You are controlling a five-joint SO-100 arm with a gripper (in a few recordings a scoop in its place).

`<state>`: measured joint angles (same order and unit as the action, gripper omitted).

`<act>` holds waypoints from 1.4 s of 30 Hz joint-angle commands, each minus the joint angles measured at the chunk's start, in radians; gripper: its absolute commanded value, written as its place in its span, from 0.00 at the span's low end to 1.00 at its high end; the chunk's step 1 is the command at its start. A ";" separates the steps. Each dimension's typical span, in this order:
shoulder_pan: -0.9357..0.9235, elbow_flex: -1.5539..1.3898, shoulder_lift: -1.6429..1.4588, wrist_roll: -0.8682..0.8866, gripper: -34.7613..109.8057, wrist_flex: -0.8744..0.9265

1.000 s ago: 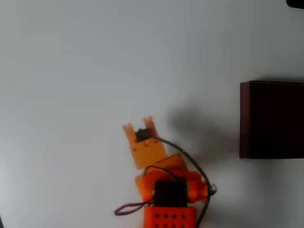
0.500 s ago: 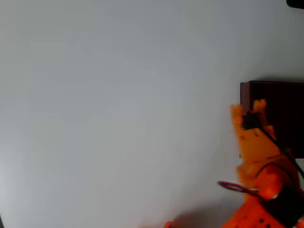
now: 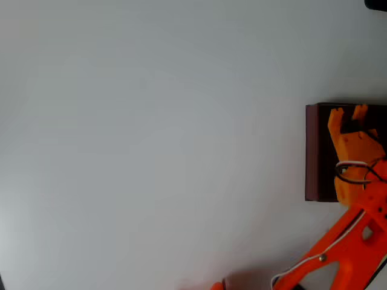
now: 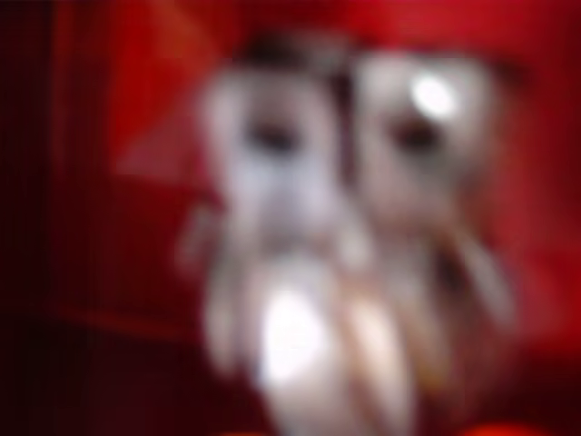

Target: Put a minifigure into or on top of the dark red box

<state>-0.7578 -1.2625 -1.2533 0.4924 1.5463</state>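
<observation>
The dark red box (image 3: 312,152) lies at the right edge of the overhead view, cut off by the frame, with a nearly black inside. My orange gripper (image 3: 348,113) hangs over the box's near left part, both fingers pointing straight down. In the wrist view a blurred pale grey and dark shape, the minifigure (image 4: 336,236), sits very close to the lens against the red of the box (image 4: 82,182). From overhead the figure is mostly hidden under the gripper. The gripper is starting to open.
The orange arm (image 3: 347,244) reaches in from the bottom right corner with its cables. A plain white table (image 3: 151,145) spreads over the left and middle. A small dark object (image 3: 376,3) shows at the top right corner.
The gripper swung from the table's lower middle to the right, passed the box's left wall, and now hangs over the inside of the box with the figure still between its fingers.
</observation>
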 commanded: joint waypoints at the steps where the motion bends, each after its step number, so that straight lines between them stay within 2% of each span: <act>1: 0.032 0.067 0.003 -0.023 0.37 -0.002; 5: 0.038 0.089 -0.046 -0.040 0.41 0.041; 8: 0.095 0.023 -0.215 -0.061 0.36 0.058; 12: 0.255 -0.104 -0.532 -0.075 0.34 0.094; 17: 0.620 -0.239 -0.884 -0.143 0.33 0.178; 20: 0.928 -0.365 -1.026 -0.138 0.27 0.192; 22: 1.147 -0.449 -1.068 -0.103 0.27 0.192; 27: 1.552 -0.692 -1.120 -0.046 0.28 0.023; 31: 1.740 -0.885 -1.163 -0.055 0.28 -0.135; 35: 1.871 -1.081 -1.161 -0.058 0.29 -0.295; 42: 1.993 -1.338 -1.239 0.028 0.29 -0.489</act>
<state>1.1750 -2.5341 -2.4283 0.4801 1.1198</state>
